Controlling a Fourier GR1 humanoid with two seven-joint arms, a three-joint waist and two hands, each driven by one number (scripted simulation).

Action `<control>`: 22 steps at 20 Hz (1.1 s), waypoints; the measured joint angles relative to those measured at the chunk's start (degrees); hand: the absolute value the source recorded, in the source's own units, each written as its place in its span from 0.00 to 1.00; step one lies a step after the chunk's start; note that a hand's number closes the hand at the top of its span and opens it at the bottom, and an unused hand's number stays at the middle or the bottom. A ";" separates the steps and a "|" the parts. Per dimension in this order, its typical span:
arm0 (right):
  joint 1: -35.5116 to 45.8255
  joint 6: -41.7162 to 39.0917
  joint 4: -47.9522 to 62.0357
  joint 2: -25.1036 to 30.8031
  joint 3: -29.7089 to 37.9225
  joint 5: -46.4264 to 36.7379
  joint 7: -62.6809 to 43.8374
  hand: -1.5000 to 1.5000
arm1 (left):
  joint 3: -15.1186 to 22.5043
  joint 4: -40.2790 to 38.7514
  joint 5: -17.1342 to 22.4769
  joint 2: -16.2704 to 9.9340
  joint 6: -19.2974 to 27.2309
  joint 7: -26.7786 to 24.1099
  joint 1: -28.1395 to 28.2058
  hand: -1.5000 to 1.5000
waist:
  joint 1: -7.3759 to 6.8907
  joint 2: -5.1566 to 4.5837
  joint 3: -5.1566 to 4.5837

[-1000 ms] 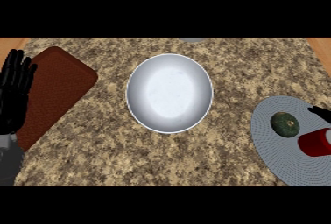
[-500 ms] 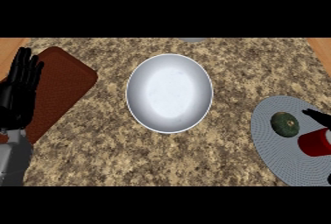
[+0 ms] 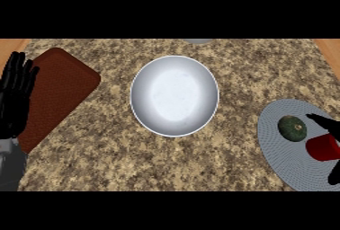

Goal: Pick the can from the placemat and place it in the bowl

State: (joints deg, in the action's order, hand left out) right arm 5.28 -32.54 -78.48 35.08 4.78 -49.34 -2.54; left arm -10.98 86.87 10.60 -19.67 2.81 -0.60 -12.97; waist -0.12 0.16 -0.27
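The step in hand is the grasp of the can (image 3: 324,148), and it looks almost complete. The can is red and lies at the far right of the view, on the right part of the round grey placemat (image 3: 292,155), partly cut by the picture's edge. The right hand (image 3: 323,121) is around it: one black finger shows just above the can and another dark part shows below it, near the lower right corner. So the fingers seem to be curled at both sides of the can, pinching it between them, but most of the hand is outside the view and I cannot see every contact.

Just left of the can, on the same placemat, sits a dark green round object (image 3: 291,127), perhaps a vegetable. It is very near the can but seems apart from it.

The white bowl (image 3: 175,95) stands in the middle of the bench (image 3: 119,152), well apart from the placemat, to its left and a little farther. In my judgement, the next move calls for lifting the can straight up, clear of the green object, then carrying it left over the bowl's rim before lowering it.

The left hand (image 3: 16,96) rests at the left edge, fingers straight and spread, pointing up, just beside a brown mat (image 3: 60,90). It holds nothing.

The can looks small, plain red, with a smooth side; no label can be read.
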 measured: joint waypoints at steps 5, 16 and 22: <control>1.07 4.33 3.24 0.56 0.88 -1.57 5.93 1.00 | 0.00 -0.95 -0.77 0.95 0.11 -0.15 -1.21 0.50 | 0.09 -0.09 0.13; -10.77 13.51 -4.49 -3.35 8.40 -1.97 1.53 1.00 | -2.55 0.02 -0.92 0.02 -0.31 0.37 1.07 0.50 | 2.24 0.87 -0.56; -26.52 16.71 -21.23 -8.86 12.05 -1.92 -4.24 1.00 | -2.52 1.11 -0.95 -0.05 -0.53 1.09 1.48 0.50 | 2.32 0.69 -0.58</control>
State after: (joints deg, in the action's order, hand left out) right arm -21.24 -15.83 -99.71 26.22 16.83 -51.26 -6.79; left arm -13.50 87.99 9.65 -19.72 2.28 0.49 -11.49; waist 2.20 0.85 -0.85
